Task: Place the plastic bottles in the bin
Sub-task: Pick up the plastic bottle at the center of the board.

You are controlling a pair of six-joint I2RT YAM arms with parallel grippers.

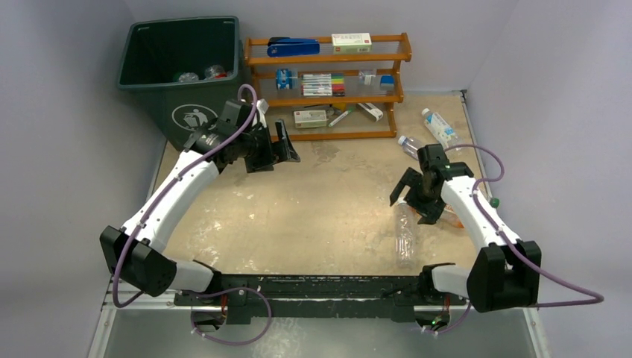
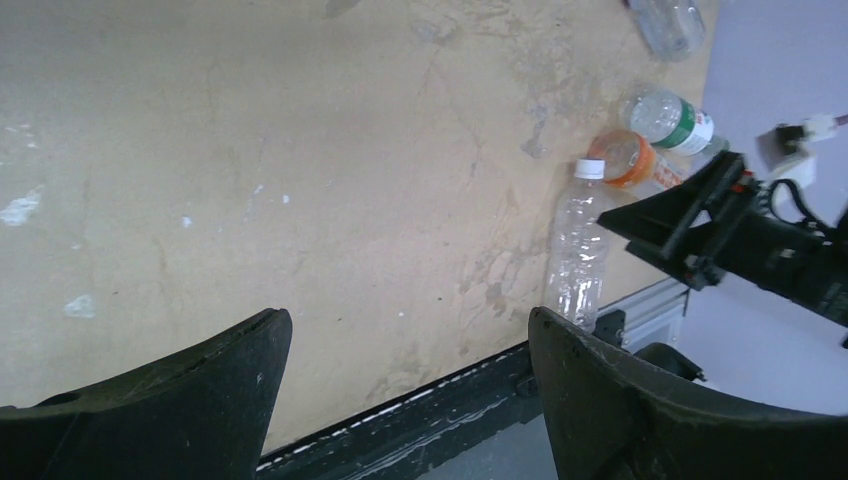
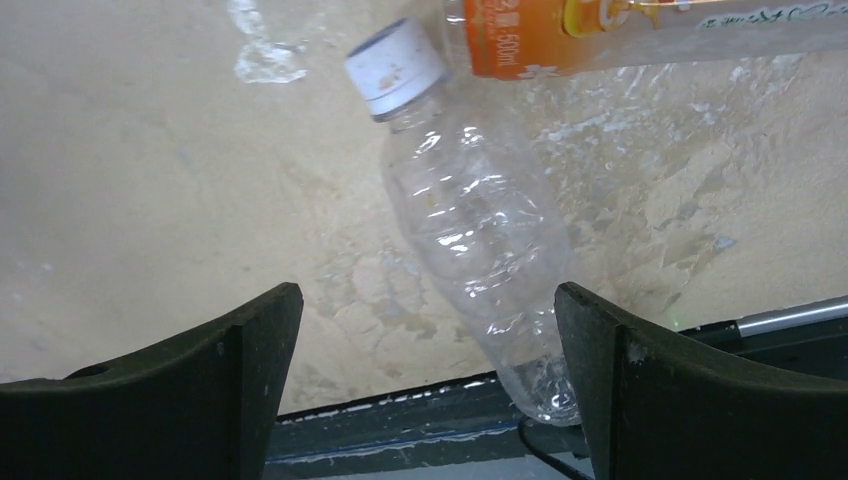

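Observation:
The dark green bin point(image 1: 153, 93) stands at the back left, with two bottles point(image 1: 200, 74) showing inside it. My left gripper point(image 1: 279, 149) point(image 2: 410, 325) hangs open and empty just right of the bin's front. My right gripper point(image 1: 415, 205) point(image 3: 430, 300) is open above a clear bottle point(image 1: 405, 233) point(image 3: 470, 220) point(image 2: 578, 250) with a white cap, which lies on the table below its jaws, nearer the right finger and untouched. An orange-labelled bottle point(image 3: 600, 30) point(image 2: 630, 160) lies beside it. A green-labelled bottle point(image 2: 675, 120) lies just past the orange one. Two more clear bottles point(image 1: 440, 127) point(image 1: 408, 144) lie at the back right.
An orange-brown wooden rack point(image 1: 328, 86) with markers and small boxes stands at the back, right of the bin. The black base rail point(image 1: 313, 287) runs along the near table edge. Grey walls close in on the left, the back and the right.

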